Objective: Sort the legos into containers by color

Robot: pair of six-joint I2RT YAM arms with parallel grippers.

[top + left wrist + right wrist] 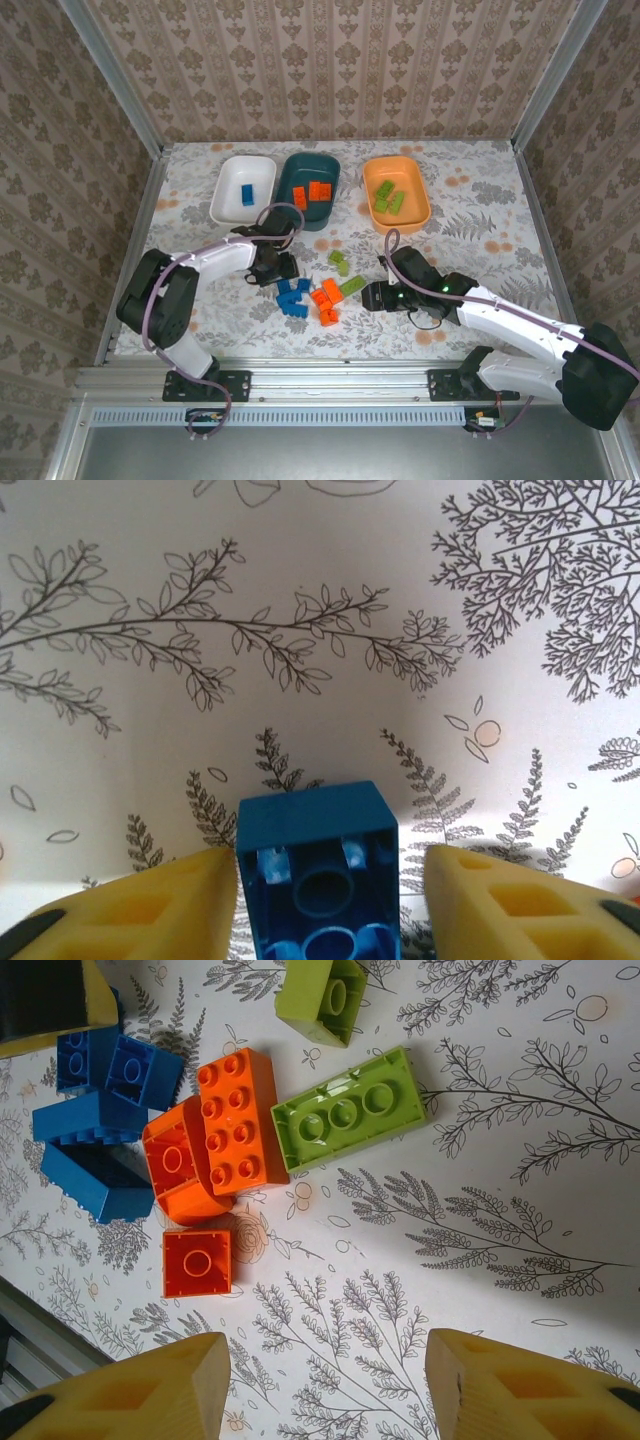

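Note:
A blue lego [312, 825] lies hollow side up on the tablecloth between my left gripper's [330, 880] yellow fingers. The left finger touches its side; the right finger [500, 900] stands a little apart from it, so the jaws are open around it. My right gripper [328, 1360] hangs open over bare cloth, just right of the loose pile. That pile holds blue legos [100, 1110], orange legos [238, 1120] and green legos [348, 1120]. In the top view the left gripper [280, 268] is at the pile's upper left and the right gripper [368, 296] at its right.
Three containers stand in a row at the back: a white bin [225, 195] holding a blue brick, a dark teal bin [330, 205] with orange bricks, an orange bin [420, 205] with green bricks. Patterned walls and metal rails enclose the table.

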